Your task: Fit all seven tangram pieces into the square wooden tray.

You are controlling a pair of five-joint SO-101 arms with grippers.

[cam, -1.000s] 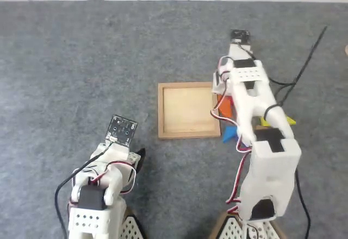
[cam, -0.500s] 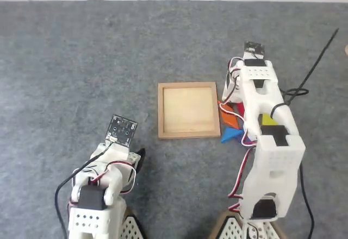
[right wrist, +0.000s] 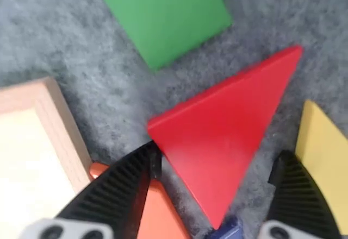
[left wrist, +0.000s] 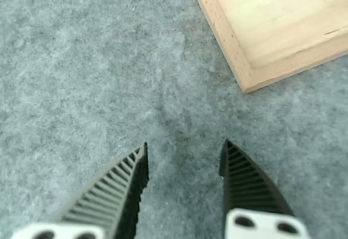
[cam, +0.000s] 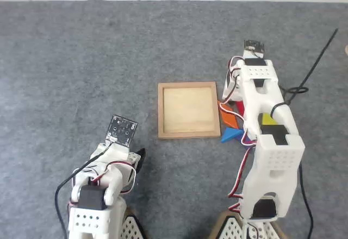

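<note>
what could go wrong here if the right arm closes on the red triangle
1. The right gripper has open fingers flanking the red triangle, but the orange piece lies right beside one finger; closing may catch or shove it.
2. The yellow piece sits close to the other finger and might get pushed.
3. The fingers sit near the triangle's narrow corner, so it could twist or slip on the way to the wooden tray.

**Tray flat, pieces loose beside it**

The square wooden tray (cam: 161, 111) lies flat, its pale floor bare. An orange piece (cam: 228, 120) sits just beside its rim at 3 o'clock and a blue piece (cam: 231, 134) at 4 o'clock. Nearby lie a red triangle (right wrist: 223, 133), a green square (right wrist: 163, 13) and a yellow piece (right wrist: 323, 152).
</note>
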